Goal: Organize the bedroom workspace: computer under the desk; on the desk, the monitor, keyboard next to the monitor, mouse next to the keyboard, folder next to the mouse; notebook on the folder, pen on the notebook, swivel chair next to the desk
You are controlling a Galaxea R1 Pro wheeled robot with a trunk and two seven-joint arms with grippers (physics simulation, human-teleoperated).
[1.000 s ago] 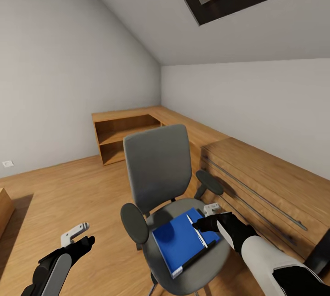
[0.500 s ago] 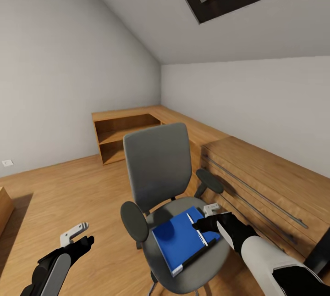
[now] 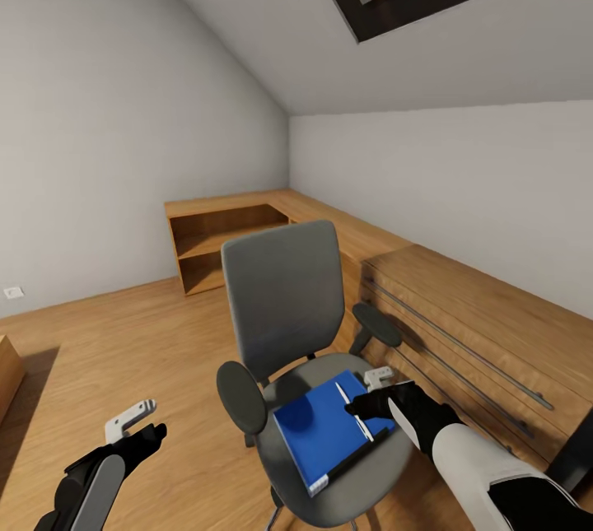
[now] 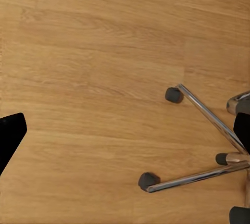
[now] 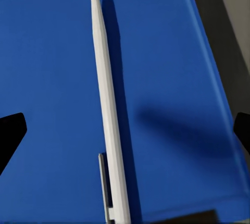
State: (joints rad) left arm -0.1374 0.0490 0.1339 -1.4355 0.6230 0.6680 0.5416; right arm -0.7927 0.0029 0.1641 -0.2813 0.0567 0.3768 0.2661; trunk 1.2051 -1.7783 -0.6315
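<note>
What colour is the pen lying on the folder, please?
Silvery white; the pen shows best in the right wrist view, lying on the bright blue folder.

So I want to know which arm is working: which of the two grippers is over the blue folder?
The right gripper: it hangs over the folder and pen on the swivel chair. The left gripper is off beside the chair, above the floor.

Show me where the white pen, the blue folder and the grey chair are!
pen point(image 5: 109, 114), right wrist view, middle of its white barrel.
folder point(image 3: 317, 432), head view, bare blue cover left of the pen.
swivel chair point(image 3: 284, 309), head view, middle of its grey backrest.
</note>
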